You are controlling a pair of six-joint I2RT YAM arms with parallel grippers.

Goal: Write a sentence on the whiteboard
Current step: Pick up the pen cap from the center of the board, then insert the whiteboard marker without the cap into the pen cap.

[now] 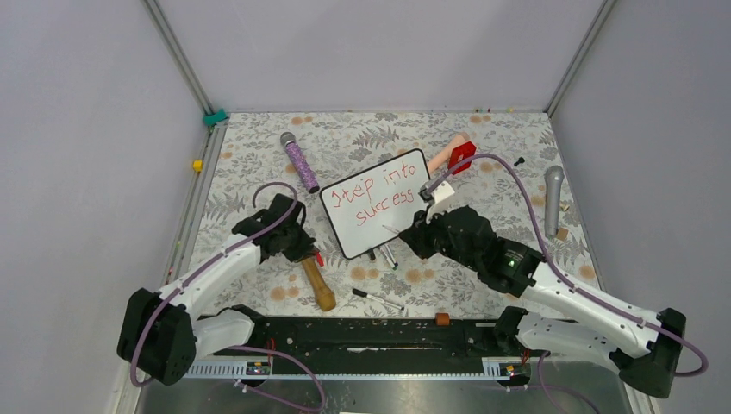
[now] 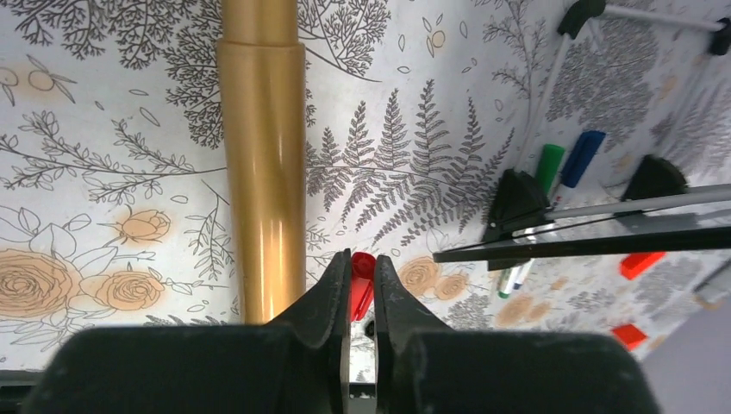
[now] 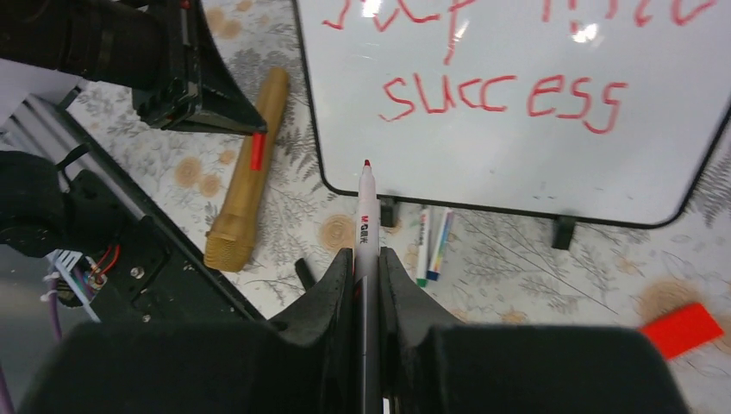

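The right claw (image 3: 366,259) is pinched tight on a marker (image 3: 365,203). Its red tip points toward the near edge of the whiteboard (image 3: 517,164) but is held well above it, not on the writing face. The board lies askew in the middle of the flowered cloth (image 1: 250,155), between the two arms. On it the sentence (image 1: 377,197) reads "step into success" in red, in two lines, with no letter visibly missing — so the writing itself looks done. The left claw (image 2: 362,259), near the board's left corner and just beside a gold handle (image 2: 259,172), is closed on a small red cap (image 2: 360,293), most likely the marker's own. What seems left, as I judge it, is to bring cap and marker together and set the marker down. A few spare pens (image 3: 431,246) lie under the board's near edge.
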